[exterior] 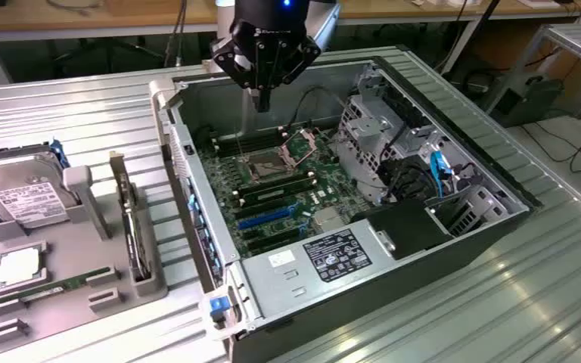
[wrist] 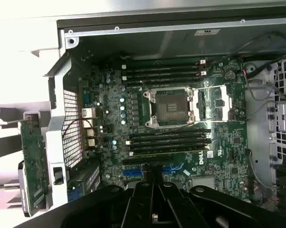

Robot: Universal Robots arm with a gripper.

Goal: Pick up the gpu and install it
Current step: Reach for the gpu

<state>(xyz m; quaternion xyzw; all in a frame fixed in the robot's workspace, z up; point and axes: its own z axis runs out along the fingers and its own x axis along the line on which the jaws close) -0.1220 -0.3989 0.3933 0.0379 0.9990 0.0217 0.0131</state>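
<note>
The gpu (exterior: 131,221) stands on its edge in a slot of the grey holder tray (exterior: 58,249) at the exterior view's left, its silvery bracket at the far end. In the wrist view the gpu (wrist: 33,161) shows a green board side, outside the case wall. My gripper (exterior: 261,97) hangs high over the far part of the open computer case (exterior: 392,249), above the motherboard (exterior: 270,189), well apart from the gpu. Its fingers (wrist: 143,199) are shut with nothing between them. The motherboard's blue expansion slots (wrist: 173,168) lie just beyond the fingertips.
The tray also carries a silver hard drive (exterior: 23,197), a processor chip (exterior: 18,266) and a green memory stick (exterior: 54,291). Inside the case are an open processor socket (wrist: 171,107), a drive cage (exterior: 377,128) and a power supply (exterior: 321,257). The ribbed metal table (exterior: 532,302) surrounds everything.
</note>
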